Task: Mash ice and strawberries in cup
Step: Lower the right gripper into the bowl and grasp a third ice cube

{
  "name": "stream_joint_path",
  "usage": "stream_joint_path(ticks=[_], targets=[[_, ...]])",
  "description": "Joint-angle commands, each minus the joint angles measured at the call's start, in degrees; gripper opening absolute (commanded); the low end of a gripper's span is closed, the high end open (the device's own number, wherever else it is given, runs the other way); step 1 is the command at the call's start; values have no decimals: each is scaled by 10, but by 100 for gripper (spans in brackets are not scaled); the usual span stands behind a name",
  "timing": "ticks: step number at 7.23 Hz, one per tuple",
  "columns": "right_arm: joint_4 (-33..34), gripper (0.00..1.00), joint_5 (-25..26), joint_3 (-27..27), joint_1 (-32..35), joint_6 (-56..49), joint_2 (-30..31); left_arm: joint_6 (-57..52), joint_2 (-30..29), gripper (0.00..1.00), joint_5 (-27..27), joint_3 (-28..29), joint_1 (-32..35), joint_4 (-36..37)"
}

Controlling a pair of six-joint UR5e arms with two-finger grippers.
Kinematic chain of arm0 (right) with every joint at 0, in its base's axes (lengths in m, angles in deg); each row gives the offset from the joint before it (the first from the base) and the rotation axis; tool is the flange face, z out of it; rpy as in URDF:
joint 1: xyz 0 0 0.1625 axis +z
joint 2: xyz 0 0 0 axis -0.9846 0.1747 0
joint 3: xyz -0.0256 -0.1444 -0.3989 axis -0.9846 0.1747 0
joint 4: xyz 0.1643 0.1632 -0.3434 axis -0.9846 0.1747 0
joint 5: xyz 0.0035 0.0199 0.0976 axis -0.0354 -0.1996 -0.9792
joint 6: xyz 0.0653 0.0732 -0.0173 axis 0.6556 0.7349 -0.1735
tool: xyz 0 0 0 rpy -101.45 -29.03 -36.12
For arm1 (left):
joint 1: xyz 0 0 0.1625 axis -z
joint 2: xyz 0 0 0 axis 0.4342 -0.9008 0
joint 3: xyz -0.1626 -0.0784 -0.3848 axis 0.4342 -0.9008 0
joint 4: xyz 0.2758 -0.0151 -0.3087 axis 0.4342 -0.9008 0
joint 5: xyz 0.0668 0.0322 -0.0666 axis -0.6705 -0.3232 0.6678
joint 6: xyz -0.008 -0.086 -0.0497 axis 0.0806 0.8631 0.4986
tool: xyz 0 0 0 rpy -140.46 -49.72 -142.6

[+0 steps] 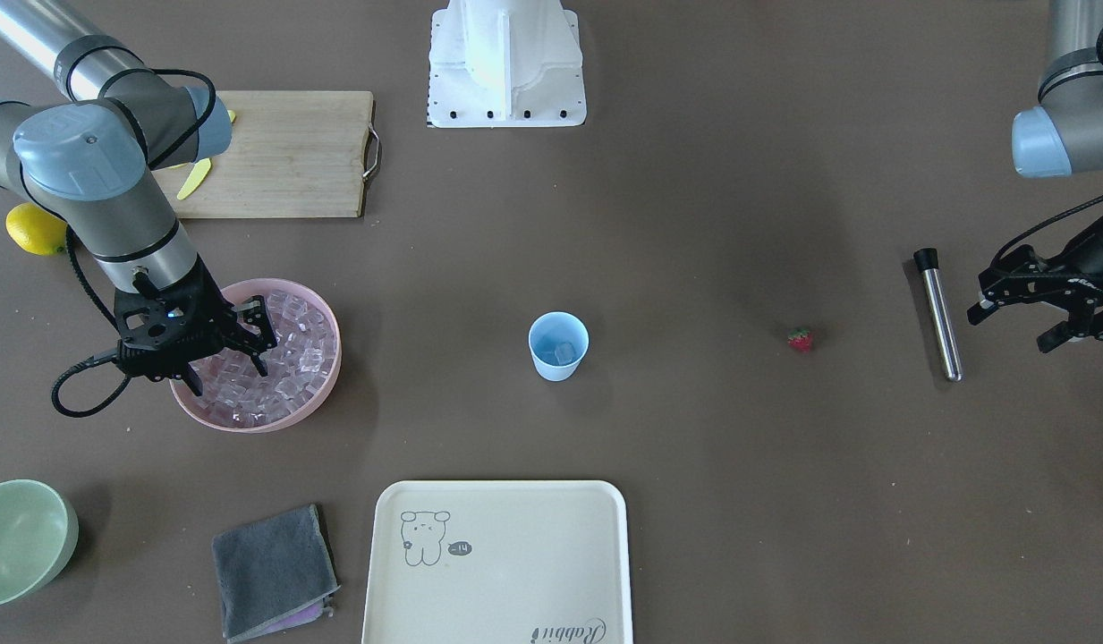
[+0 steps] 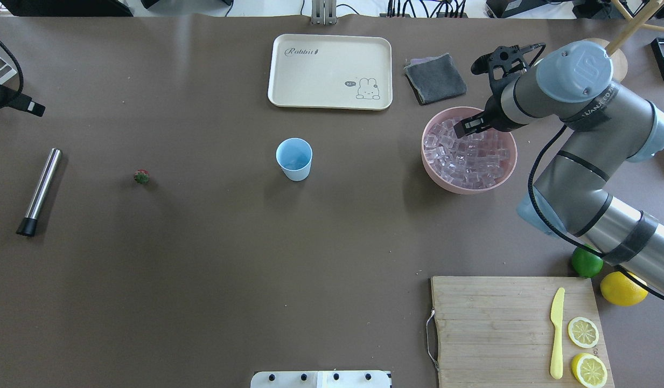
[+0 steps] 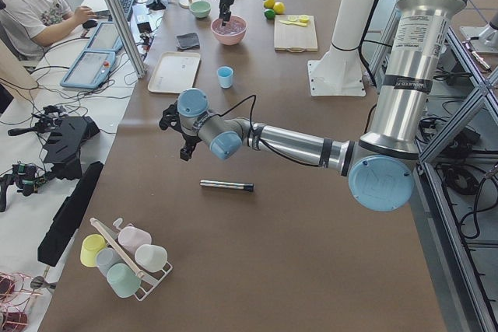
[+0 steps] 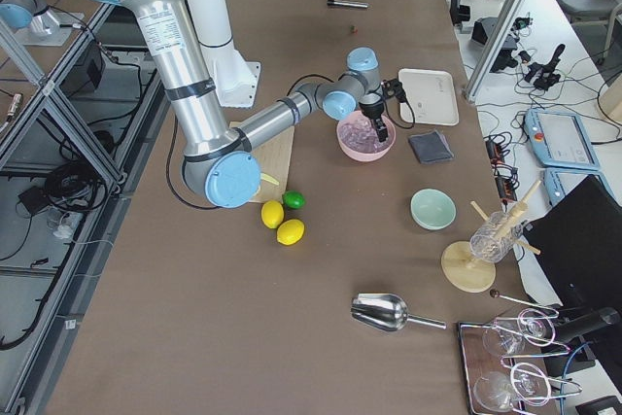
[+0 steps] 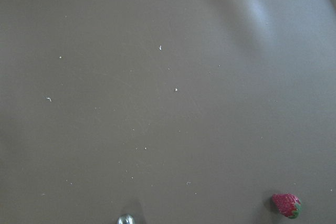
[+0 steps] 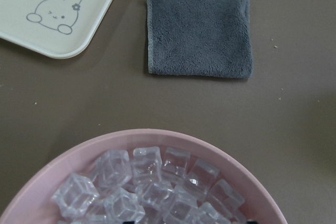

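The light-blue cup (image 1: pixel 558 346) (image 2: pixel 294 159) stands upright mid-table with one ice cube (image 1: pixel 564 352) inside. More ice (image 1: pixel 287 358) (image 6: pixel 152 187) fills a pink bowl (image 1: pixel 338 353) (image 2: pixel 466 188). My right gripper (image 1: pixel 230 377) hangs open just over that ice, nothing between its fingers. The strawberry (image 1: pixel 801 339) (image 2: pixel 141 176) (image 5: pixel 286 205) lies alone on the table, between the cup and a steel muddler rod (image 1: pixel 938 313) (image 2: pixel 39 191). My left gripper (image 1: pixel 1016 328) hovers open beyond the rod, away from the strawberry.
A cream tray (image 1: pixel 497 563) and a grey cloth (image 1: pixel 274 572) lie on the operators' side, with a pale green bowl (image 1: pixel 23 537) at the corner. A cutting board (image 2: pixel 493 323) carries a yellow knife (image 2: pixel 557 334) and lemon slices; a lime (image 2: pixel 586 262) and two lemons (image 2: pixel 622 288) sit beside it.
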Motion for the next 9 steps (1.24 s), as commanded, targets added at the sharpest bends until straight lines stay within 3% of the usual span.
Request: stream_joint_path(ticks=[1, 6, 9], targets=[[-1, 79, 2, -5, -10, 9, -21, 3, -3, 97, -1, 1, -1, 0], [-12, 78, -62, 3, -16, -38, -13, 7, -14, 97, -48, 10, -1, 0], [-128, 85, -107, 64, -14, -42, -6, 8, -11, 97, -53, 8, -3, -1]])
